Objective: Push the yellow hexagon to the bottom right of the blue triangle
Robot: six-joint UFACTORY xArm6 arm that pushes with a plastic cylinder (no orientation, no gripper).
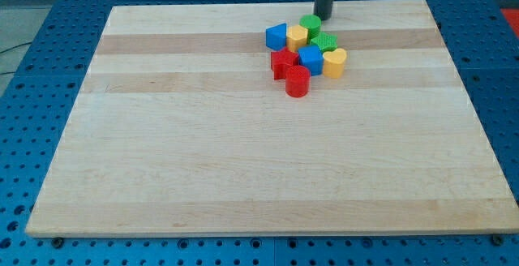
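Note:
The yellow hexagon (297, 36) sits in a tight cluster near the view's top centre, touching the right side of the blue triangle (276, 36). My tip (323, 17) rests on the board just right of and above a green round block (310, 25), which lies at the hexagon's upper right. The tip is about a block's width from the hexagon, with the green round block between them.
The same cluster holds a second green block (325, 42), a blue cube (311, 57), a yellow heart (334, 62), a red star (283, 63) and a red cylinder (297, 81). The wooden board (203, 160) lies on a blue perforated table.

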